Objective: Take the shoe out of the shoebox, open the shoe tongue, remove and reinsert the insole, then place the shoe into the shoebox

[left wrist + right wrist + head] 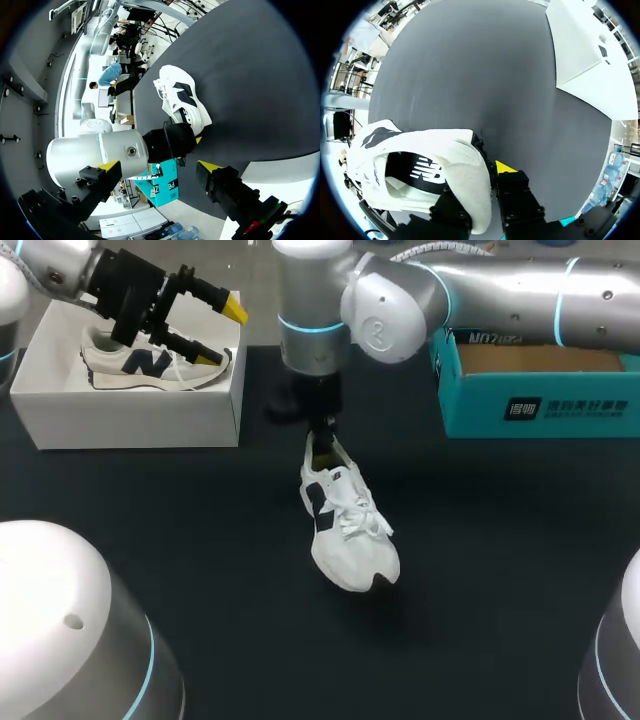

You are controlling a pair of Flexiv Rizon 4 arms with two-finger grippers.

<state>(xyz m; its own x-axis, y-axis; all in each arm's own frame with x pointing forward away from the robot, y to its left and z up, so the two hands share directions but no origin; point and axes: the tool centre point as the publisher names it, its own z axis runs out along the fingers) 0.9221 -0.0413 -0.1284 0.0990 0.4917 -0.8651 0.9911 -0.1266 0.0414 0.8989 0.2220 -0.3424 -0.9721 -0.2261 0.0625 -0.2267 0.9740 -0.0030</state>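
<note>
The right gripper is pinching the heel collar of the white sneaker mid-table, toe pointing six o'clock. The left gripper, fingers spread, is hovering over the white shoebox at ten o'clock. I'd carry the shoe by its heel while the left one stays still.

The silver-grey left arm and right arm are smooth tubes with rounded joints and thin glowing cyan rings. The black angular left gripper has small screws; its fingers end in yellow wedge tips.
</note>
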